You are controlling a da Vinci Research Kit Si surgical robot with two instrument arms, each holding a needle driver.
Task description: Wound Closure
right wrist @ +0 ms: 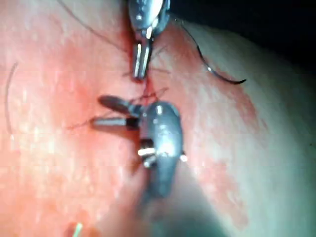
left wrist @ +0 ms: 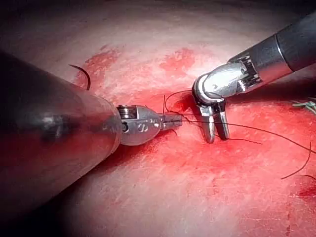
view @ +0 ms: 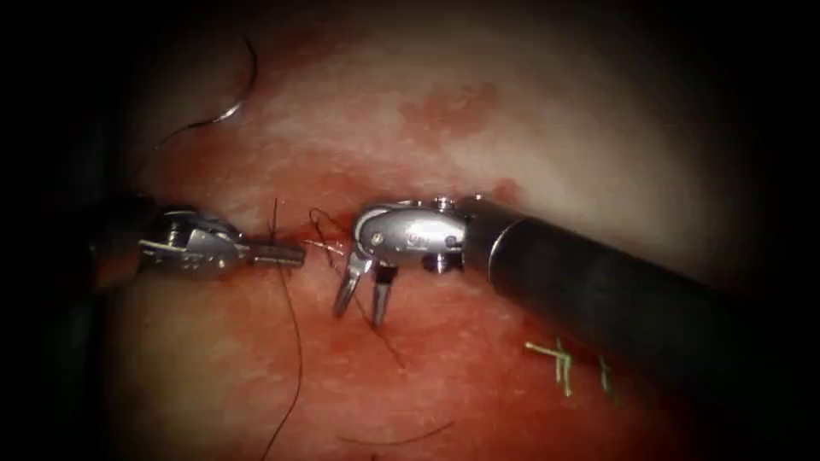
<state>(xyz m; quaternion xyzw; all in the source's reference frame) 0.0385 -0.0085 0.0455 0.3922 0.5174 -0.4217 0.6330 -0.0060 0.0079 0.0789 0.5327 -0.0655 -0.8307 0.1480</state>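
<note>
Needle (view: 232, 107): lying free on the tissue (view: 512, 111), far up on the left side of the cut, well apart from both tools; its curve also shows in the right wrist view (right wrist: 222, 75).
Left tool (view: 286, 254): jaws pressed together, pinching the thread (view: 295, 341) right at the cut (view: 320, 235); same grip seen in the left wrist view (left wrist: 173, 121).
Right tool (view: 363, 299): jaws parted and pointing down at the tissue, nothing between them; thread runs just beside them (left wrist: 217, 129).
Thread: dark strands trail away from the cut across the tissue.
Red fluid (view: 444, 107): patches around the cut.
Stitches (view: 559, 363): pale, lower right.
</note>
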